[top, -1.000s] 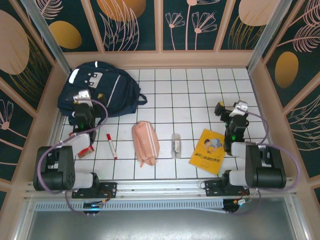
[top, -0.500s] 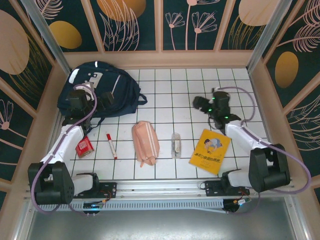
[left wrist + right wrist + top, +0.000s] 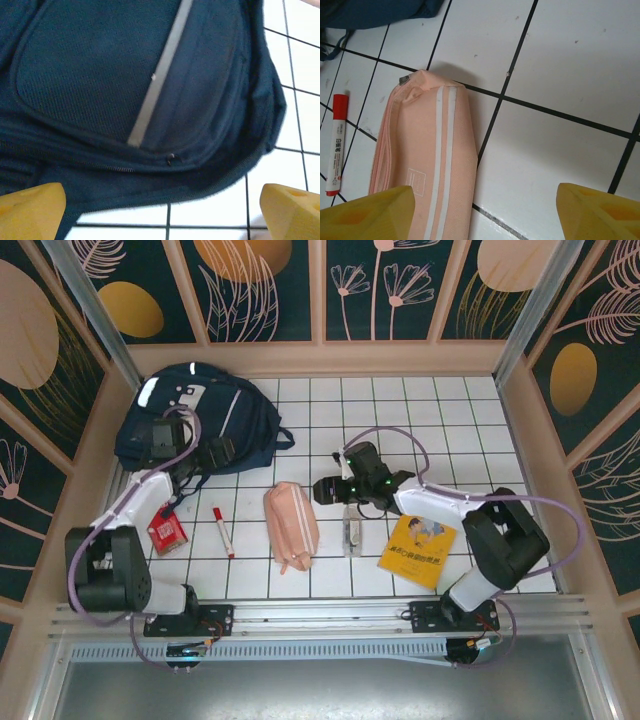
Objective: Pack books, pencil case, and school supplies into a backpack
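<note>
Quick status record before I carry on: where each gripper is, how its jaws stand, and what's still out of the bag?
left gripper: open, over the near edge of the backpack, holding nothing
right gripper: open, by the far end of the pencil case, not closed on it
backpack: lying at the far left of the table
outside the backpack, left to right: red flat pack, marker, pencil case, clear case, book
packed: nothing that shows

both arms stretch out, left gripper (image 3: 216,452) and right gripper (image 3: 324,490) with jaws apart.
</note>
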